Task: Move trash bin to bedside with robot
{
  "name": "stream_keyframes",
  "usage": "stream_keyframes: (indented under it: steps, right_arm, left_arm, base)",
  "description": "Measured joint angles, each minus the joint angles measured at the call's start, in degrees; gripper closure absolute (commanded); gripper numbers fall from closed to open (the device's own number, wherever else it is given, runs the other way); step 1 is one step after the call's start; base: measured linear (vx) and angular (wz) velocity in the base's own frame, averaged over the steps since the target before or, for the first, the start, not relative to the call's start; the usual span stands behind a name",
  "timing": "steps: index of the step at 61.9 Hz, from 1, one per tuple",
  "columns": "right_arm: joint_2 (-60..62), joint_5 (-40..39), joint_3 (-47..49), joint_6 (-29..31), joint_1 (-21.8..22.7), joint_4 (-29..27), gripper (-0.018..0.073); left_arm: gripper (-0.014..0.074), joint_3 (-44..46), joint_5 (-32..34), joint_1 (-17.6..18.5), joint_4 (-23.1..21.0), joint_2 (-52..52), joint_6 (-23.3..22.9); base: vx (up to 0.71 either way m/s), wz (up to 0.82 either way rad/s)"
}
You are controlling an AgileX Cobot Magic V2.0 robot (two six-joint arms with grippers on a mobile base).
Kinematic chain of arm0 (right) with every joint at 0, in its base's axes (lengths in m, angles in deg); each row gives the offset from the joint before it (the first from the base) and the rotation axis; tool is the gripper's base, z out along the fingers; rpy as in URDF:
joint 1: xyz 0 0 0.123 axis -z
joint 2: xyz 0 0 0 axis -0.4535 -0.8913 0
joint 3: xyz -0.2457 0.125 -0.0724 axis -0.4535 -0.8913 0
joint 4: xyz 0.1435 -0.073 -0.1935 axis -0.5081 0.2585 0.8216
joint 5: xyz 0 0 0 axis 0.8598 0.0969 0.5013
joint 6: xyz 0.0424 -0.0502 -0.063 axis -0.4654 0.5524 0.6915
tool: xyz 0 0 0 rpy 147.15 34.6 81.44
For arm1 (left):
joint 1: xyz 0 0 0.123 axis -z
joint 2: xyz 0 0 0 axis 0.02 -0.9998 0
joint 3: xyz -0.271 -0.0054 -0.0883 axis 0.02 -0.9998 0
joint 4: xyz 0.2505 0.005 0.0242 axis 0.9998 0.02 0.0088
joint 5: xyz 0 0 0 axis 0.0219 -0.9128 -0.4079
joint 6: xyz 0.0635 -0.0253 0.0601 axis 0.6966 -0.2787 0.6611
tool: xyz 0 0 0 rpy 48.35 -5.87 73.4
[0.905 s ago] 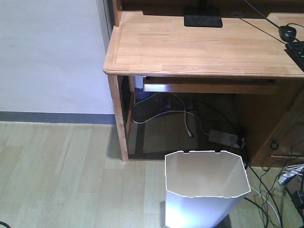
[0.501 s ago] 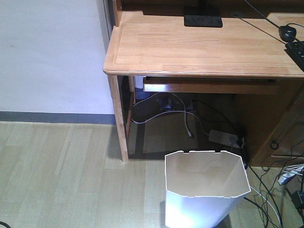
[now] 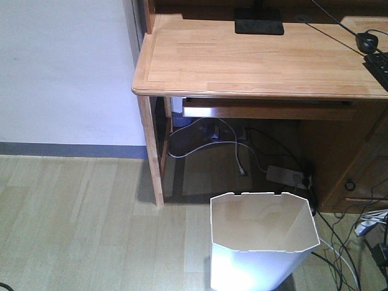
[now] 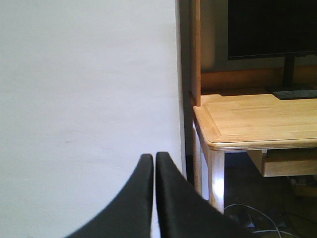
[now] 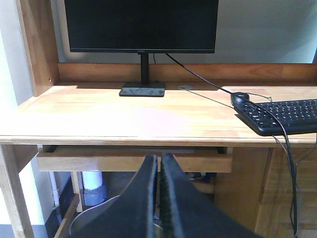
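In the front view the trash bin [image 3: 264, 242] stands on the floor [image 3: 79, 218] at 5 o'clock, just before the desk [image 3: 254, 66], which fills 12 to 3 o'clock. Under the desk, behind the bin, a power strip [image 3: 285, 176] lies among cables. On the desk, the monitor stand [image 3: 259, 23] sits at 1 o'clock at the back. The mouse [image 3: 367, 41] is at 2 o'clock, and the keyboard [image 3: 379, 65] is just before it. The wall [image 3: 60, 66] lies left of the desk, at 9 to 11 o'clock.
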Motion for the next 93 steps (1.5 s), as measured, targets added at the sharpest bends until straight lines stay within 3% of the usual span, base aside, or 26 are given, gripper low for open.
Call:
stream_keyframes:
  steps: [12, 27, 46, 67, 78, 93]
  right_arm:
    - [0.0, -7.7, 0.1, 0.7, 0.0, -0.1, 0.0568]
    - [-5.5, -8.6, 9.1, 0.8, 0.0, -1.1, 0.0568]
    - [-26.5, 1.7, 23.1, 2.2, 0.0, -1.1, 0.0568]
    - [-37.0, 4.9, 24.3, 2.8, 0.0, -1.2, 0.0546]
    - [-37.3, 5.4, 24.3, 3.5, 0.0, -0.4, 0.0412]
    - [-37.3, 5.7, 24.3, 3.7, 0.0, -0.2, 0.0090]
  left_arm:
    - [0.0603, 0.0, 0.0, 0.0, 0.0, 0.0, 0.0]
    - [0.0603, 0.0, 0.0, 0.0, 0.0, 0.0, 0.0]
    - [0.0603, 0.0, 0.0, 0.0, 0.0, 0.0, 0.0]
    - [0.0603, 0.0, 0.0, 0.0, 0.0, 0.0, 0.0]
    - [0.0603, 0.0, 0.0, 0.0, 0.0, 0.0, 0.0]
    - [0.0603, 0.0, 0.0, 0.0, 0.0, 0.0, 0.0]
  base:
    - [0.00, 0.00]
    - [0.00, 0.00]
    - [0.00, 0.00]
    - [0.00, 0.00]
    - [0.00, 0.00]
    - [0.00, 0.00]
